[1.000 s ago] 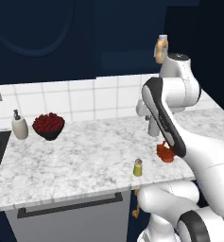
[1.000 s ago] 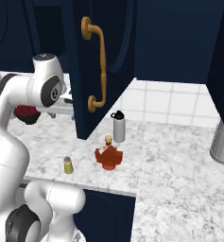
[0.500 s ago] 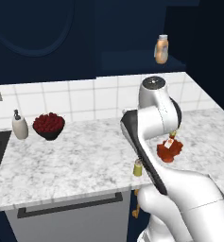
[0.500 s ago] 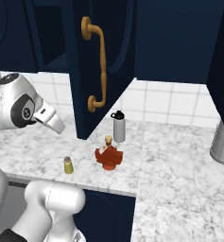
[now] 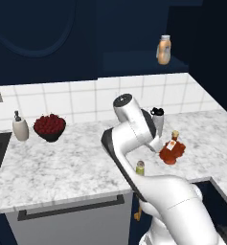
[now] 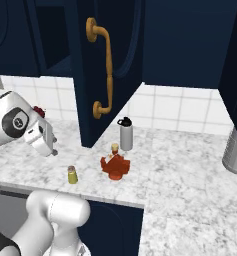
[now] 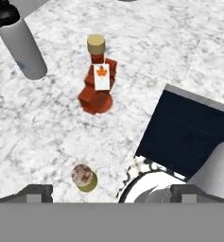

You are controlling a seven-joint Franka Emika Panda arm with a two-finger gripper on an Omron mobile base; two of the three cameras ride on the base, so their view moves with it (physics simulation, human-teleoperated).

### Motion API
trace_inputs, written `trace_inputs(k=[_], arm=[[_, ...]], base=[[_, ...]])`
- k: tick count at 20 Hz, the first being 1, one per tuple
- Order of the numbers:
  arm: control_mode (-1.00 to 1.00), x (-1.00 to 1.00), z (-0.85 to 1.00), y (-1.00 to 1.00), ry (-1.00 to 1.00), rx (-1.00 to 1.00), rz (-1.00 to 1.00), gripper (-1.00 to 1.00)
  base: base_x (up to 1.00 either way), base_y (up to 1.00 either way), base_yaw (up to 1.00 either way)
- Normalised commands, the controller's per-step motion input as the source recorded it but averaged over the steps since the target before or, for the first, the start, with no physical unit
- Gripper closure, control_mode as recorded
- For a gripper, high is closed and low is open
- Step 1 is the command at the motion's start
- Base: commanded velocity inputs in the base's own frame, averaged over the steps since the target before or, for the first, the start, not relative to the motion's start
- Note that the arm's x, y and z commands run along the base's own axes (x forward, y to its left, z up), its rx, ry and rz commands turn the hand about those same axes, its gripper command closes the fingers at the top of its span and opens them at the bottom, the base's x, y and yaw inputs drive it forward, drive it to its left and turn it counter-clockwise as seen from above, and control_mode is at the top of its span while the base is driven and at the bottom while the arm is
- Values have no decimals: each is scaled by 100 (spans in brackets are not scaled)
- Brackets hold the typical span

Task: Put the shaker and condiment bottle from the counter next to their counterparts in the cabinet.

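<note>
Swinging down and toward the front edge of the surface (image 5: pixel 62 167), the arm has dropped over the last second from beside the cabinet (image 5: pixel 134 62) to a low pose, and the claw (image 6: pixel 49 148) now hangs above the marble, just left of the shaker (image 6: pixel 72 174). Neither bottle nor shaker has shifted in that time.

From the hand view the shaker (image 7: pixel 84 177) sits low, close ahead of the fingertips (image 7: pixel 35 191), which stand wide apart with nothing between them. The condiment bottle (image 7: pixel 98 80) stands farther on, upright, with the grey water bottle (image 7: pixel 21 45) off to one side of it.

Both task items are on the surface near its front edge, the shaker (image 5: pixel 140 167) a little apart from the bottle (image 5: pixel 172 149). Up on the cabinet shelf the orange bottle (image 5: pixel 164 50) stands alone, and the door (image 6: pixel 105 70) is swung open.

By my reading nothing has been delivered yet. The claw seems to be lining up on the shaker for the first pick; after that come the lift to the shelf, then the same for the bottle.
</note>
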Motion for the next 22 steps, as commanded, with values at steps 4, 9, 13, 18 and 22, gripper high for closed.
trace_inputs(k=[4,9,13,18,22], arm=[[-100,33,-48,22,0,-4,-40,-100],[-100,4,-60,0,-1,-9,-18,-100],[-100,10,-67,0,-2,-10,-16,-100],[-100,30,-42,0,0,-3,-10,-100],[-100,33,-28,0,0,-1,-7,-100]], base=[[0,0,0],[0,0,0],[0,0,0],[0,0,0],[0,0,0]])
